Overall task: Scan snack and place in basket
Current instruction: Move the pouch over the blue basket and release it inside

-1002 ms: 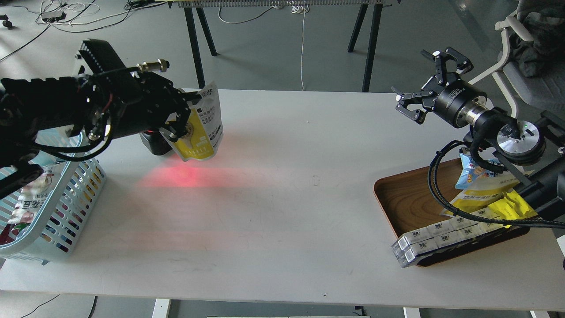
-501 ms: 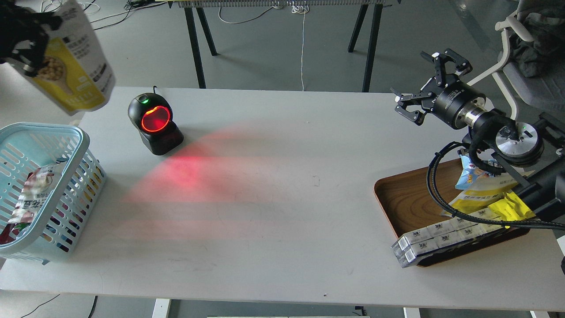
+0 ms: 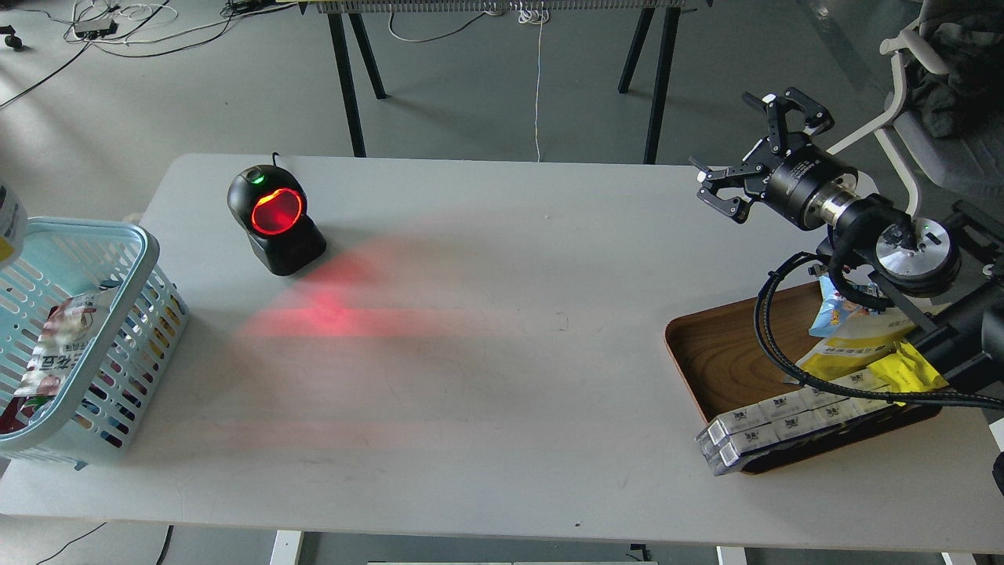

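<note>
Only a white-and-yellow corner of the snack pouch (image 3: 6, 227) shows, at the left edge of the head view just above the basket's far rim. My left gripper and arm are out of view, so what holds the pouch is hidden. The light blue basket (image 3: 145, 255) stands at the table's left edge with a red-and-white packet (image 3: 59, 345) inside. My right gripper (image 3: 745, 149) is open and empty, raised over the table's far right, above and behind the tray.
A black barcode scanner (image 3: 274, 216) with a glowing red window stands at the back left and throws red light on the table. A brown wooden tray (image 3: 718, 357) at the right holds a blue-and-white packet (image 3: 843, 306), a yellow wrapper (image 3: 910, 369) and white boxes (image 3: 776, 428).
My left arm has carried the pouch from in front of the scanner up and to the left, out of view; only its corner shows now. The right gripper has barely moved.
</note>
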